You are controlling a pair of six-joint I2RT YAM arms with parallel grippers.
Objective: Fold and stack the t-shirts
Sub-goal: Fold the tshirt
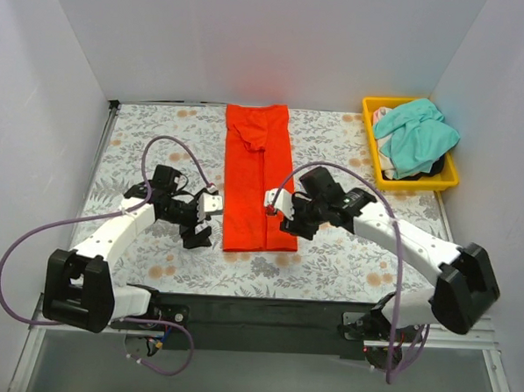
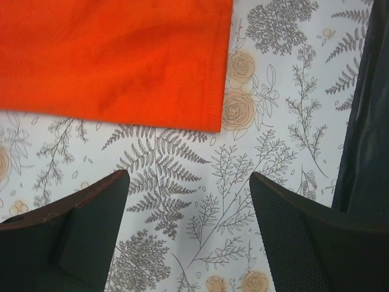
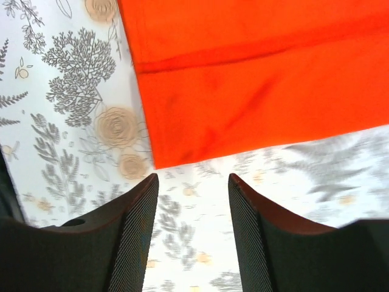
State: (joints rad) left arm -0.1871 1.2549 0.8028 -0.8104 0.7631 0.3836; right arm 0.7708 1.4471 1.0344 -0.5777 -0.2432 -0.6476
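The orange-red t-shirt (image 1: 259,180) lies flat in the middle of the table, folded into a long narrow strip running away from me. My left gripper (image 1: 198,235) is open and empty, just left of the strip's near left corner, which shows in the left wrist view (image 2: 121,61). My right gripper (image 1: 289,224) is open and empty, at the strip's near right corner, which shows in the right wrist view (image 3: 255,79). The teal-green t-shirt (image 1: 416,134) lies crumpled in the yellow bin (image 1: 453,175) at the back right.
The table wears a floral cloth (image 1: 141,146). White walls close in the back and both sides. The bin also holds some dark and pale cloth under the teal shirt. A black bar (image 1: 265,310) runs along the near table edge.
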